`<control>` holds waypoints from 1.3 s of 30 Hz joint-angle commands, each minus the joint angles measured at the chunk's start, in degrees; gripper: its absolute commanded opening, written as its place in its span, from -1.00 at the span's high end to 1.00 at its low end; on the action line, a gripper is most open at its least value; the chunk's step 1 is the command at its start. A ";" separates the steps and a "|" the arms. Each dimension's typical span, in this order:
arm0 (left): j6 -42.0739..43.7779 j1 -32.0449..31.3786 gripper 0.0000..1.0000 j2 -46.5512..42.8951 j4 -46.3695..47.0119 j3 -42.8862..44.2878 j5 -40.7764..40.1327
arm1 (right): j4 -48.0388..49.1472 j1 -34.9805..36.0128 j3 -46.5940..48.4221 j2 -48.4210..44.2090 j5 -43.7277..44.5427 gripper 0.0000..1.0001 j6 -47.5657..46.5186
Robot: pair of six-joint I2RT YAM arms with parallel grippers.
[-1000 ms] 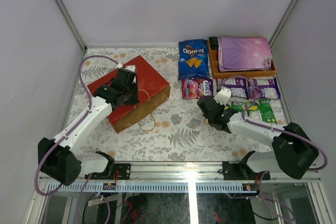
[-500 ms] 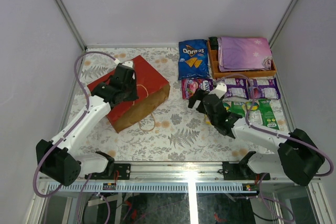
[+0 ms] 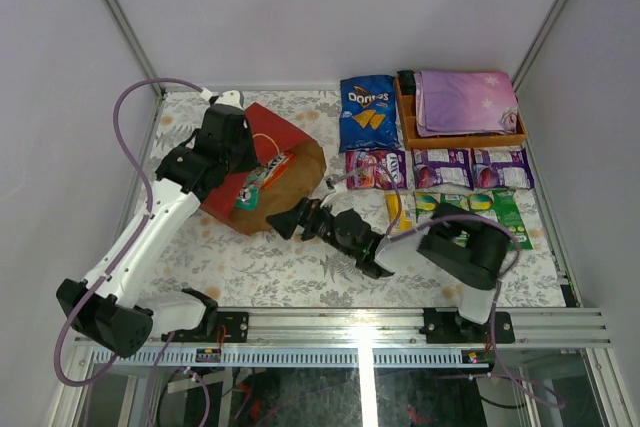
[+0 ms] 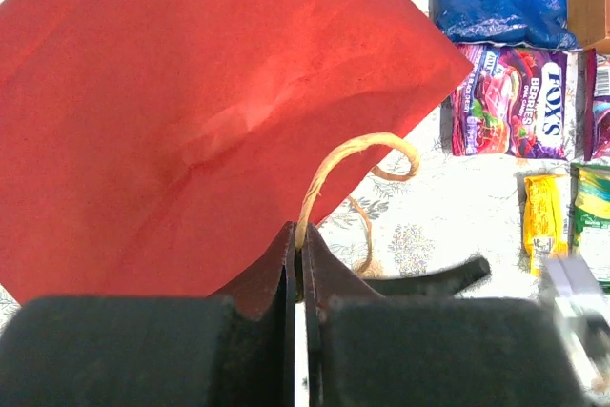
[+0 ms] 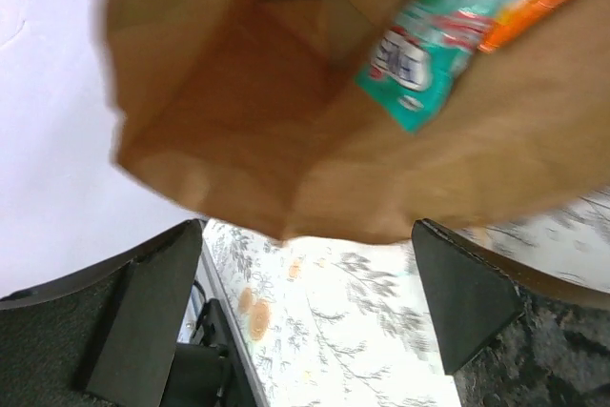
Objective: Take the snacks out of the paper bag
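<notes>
1. The left end effector (image 4: 297, 240) is clenched on the tan handle (image 4: 334, 164) of the paper bag (image 3: 290, 142). The bag sits tipped near the worktop's (image 3: 300, 267) far left corner, with its mouth toward the middle.
2. A teal-and-orange packet (image 5: 448, 45) shows inside the brown mouth.
3. The right end effector (image 5: 307, 264) is released, its fingers spread just at that mouth.
4. The Doritos bag (image 3: 367, 112), Fox's pack (image 3: 375, 168), purple packs (image 3: 445, 168), yellow pack (image 3: 399, 209) and green packs (image 3: 495, 209) lie toward the right edge.

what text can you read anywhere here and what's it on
"Doritos": blue chip bag.
"FOX'S" and "BERRIES": purple candy pack.
Teal and orange packet inside the paper bag: blurred, unreadable.
Small purple packs, green packs, yellow pack: too small to read.
</notes>
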 commanded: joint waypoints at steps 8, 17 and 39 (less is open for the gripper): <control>0.01 -0.32 1.00 -0.83 -0.57 2.85 -1.62 | -9.96 11.13 -0.63 -24.21 20.19 -0.98 -11.26; 0.02 -0.30 1.00 -1.61 0.59 -0.56 -0.71 | -11.49 2.26 11.37 -2.03 1.62 -0.64 13.39; 0.73 -0.27 1.00 -2.39 2.66 -5.72 -1.29 | -46.71 2.02 38.99 19.57 9.24 -0.45 22.27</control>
